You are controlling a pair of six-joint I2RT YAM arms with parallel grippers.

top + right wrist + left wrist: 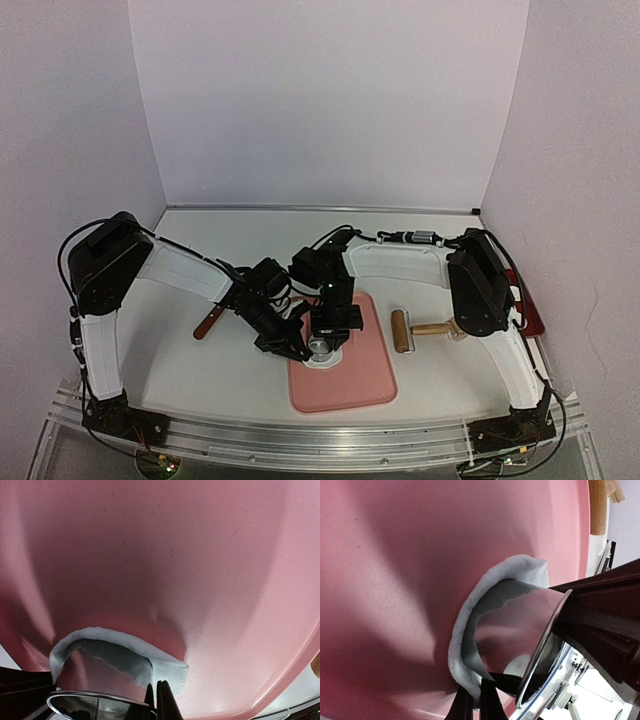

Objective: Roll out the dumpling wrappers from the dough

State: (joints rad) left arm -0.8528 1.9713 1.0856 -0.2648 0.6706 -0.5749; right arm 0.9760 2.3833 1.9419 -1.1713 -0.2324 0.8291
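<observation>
on the mat [350, 385] your right gripper [159, 700] is clamped on the cutter [520, 630], pressed into the dough [467, 615]. the left gripper [477, 705] pinches the dough's ragged edge. you look to be trimming: next, peel that scrap off slowly, cutter held firm.

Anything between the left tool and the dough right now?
Nothing visible. The left tool is already closed on the edge of the dough; the metal ring cutter stands on the dough just beside it.

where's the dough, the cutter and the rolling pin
dough [457, 650], left wrist view, on its raised outer rim
cutter [520, 630], left wrist view, on its shiny wall
rolling pin [401, 331], top view, on its barrel
</observation>
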